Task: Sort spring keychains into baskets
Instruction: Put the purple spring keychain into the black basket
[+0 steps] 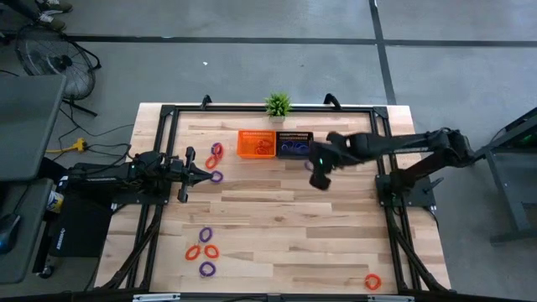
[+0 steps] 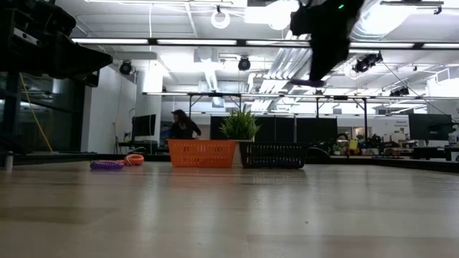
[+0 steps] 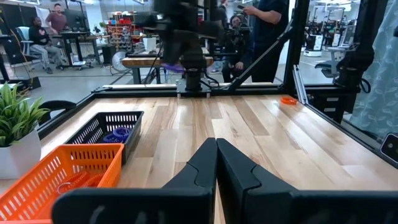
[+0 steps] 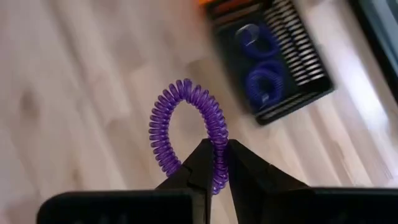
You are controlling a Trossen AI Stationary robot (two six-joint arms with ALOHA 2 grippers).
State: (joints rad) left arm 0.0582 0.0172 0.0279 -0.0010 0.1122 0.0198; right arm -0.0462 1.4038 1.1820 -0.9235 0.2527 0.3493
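My right gripper (image 4: 218, 152) hovers above the table just near of the black basket (image 1: 295, 144) and is shut on a purple spring keychain (image 4: 186, 124). The black basket (image 4: 273, 62) holds purple keychains. The orange basket (image 1: 256, 143) stands against its left side. My left gripper (image 1: 197, 174) is shut and high over the table's left part, beside a purple keychain (image 1: 216, 176). Further keychains lie on the wood: purple (image 1: 217, 149), orange (image 1: 212, 161), a mixed group (image 1: 204, 250) near the front, and one orange (image 1: 372, 282) at the front right. My right gripper pinches the purple keychain's coil at one spot of the ring (image 4: 217, 134) between its two fingers (image 4: 199, 165). The fingers point down from above. The ring is lifted clear of the table and stands out as an open loop beyond the fingertips.
A small green potted plant (image 1: 278, 106) stands behind the baskets at the far edge. A black frame (image 1: 168, 117) runs along the table's sides. People (image 3: 56, 18) are in the room beyond the table. Bare wood (image 1: 302, 226) stretches across the middle.
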